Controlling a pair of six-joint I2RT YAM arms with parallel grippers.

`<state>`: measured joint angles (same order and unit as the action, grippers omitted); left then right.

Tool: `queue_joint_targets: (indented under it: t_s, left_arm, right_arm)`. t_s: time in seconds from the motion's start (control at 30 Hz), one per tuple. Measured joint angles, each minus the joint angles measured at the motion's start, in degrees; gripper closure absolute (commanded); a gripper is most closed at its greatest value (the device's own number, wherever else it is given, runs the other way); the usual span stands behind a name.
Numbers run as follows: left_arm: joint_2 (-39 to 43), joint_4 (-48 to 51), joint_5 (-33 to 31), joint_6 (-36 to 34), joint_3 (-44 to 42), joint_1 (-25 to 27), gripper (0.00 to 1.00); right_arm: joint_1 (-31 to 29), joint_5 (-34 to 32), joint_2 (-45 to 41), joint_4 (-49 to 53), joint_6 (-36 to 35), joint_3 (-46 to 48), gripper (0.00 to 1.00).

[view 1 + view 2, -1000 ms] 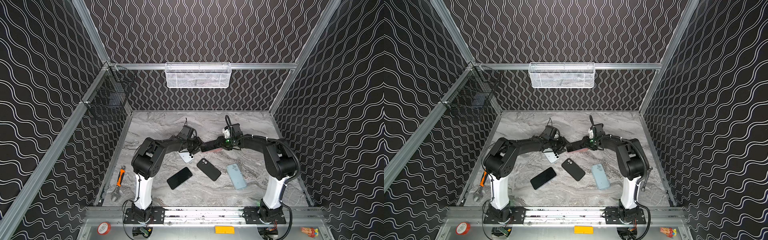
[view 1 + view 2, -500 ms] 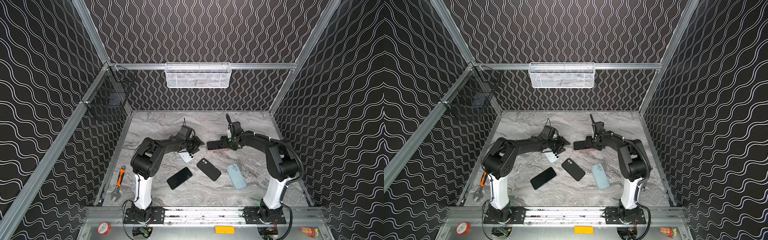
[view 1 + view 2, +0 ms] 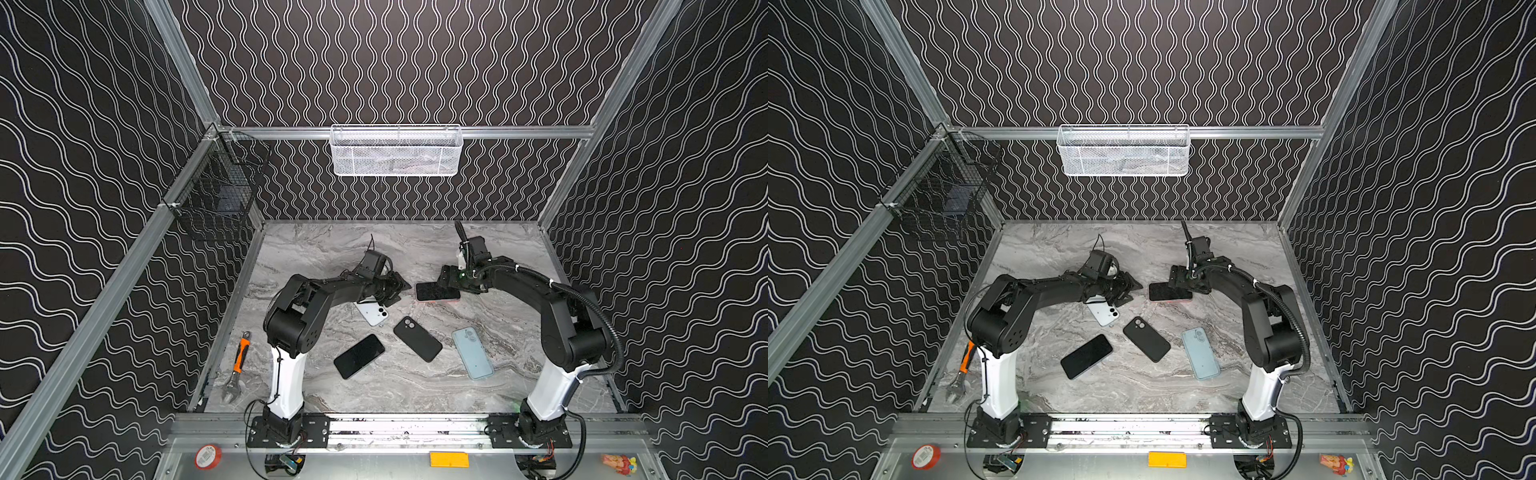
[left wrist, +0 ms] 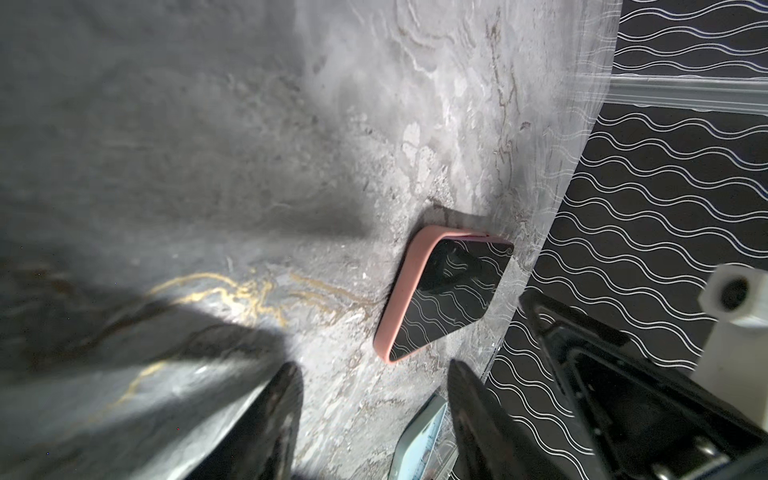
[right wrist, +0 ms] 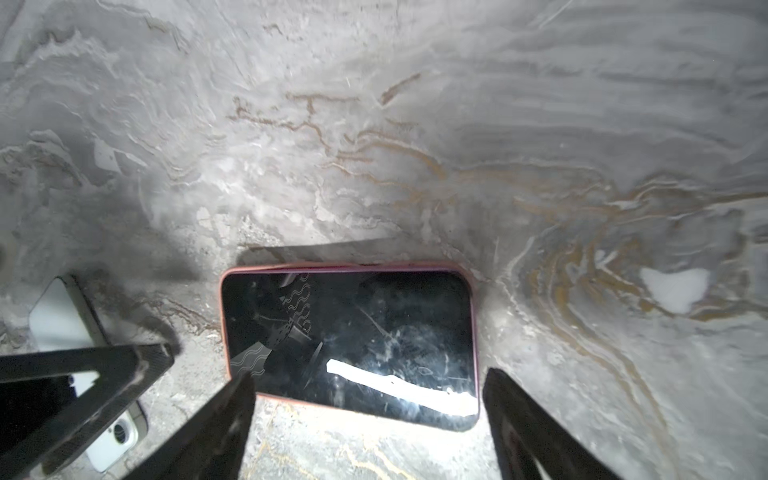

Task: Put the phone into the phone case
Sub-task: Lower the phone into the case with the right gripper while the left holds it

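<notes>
My right gripper stood wide, gripping nothing, astride the phone — lying screen-up in its pink case (fit not yet complete); my left gripper gaped empty, giving clearance.

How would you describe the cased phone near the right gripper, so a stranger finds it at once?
On the marble table, look below the white wall basket, beside the right gripper. The phone lies there flat, screen up. Only it has a pink case rim.
</notes>
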<state>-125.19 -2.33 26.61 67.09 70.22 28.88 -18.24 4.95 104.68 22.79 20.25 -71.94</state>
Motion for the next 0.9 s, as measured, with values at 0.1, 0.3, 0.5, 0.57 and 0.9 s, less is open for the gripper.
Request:
queue_joint_targets:
  t_s: [0.1, 0.3, 0.5, 0.57, 0.9]
  left_arm:
    - [0.3, 0.1, 0.1, -0.1, 0.1, 0.1, 0.4]
    - [-0.7, 2.3, 1.7, -3.8, 4.4, 1.0, 0.4]
    - [-2.9, 4.2, 2.2, -7.7, 7.0, 2.2, 0.39]
    - [-3.8, 4.2, 2.4, -7.8, 7.1, 2.3, 0.39]
    - [-7.0, -0.3, 4.7, -7.8, 7.6, 2.3, 0.39]
  right_arm:
    - [0.1, -1.3, -0.4, 0.9, -0.4, -0.5, 0.09]
    - [2.8, -0.2, -0.4, 0.9, -0.7, -0.4, 0.1]
    - [4.9, 5.6, 1.0, -0.3, 0.0, 0.4, 0.1]
    - [5.0, 7.5, 2.2, -1.1, 0.2, 0.4, 0.1]
    - [5.2, 12.7, 5.9, -3.8, 1.6, 0.8, 0.11]
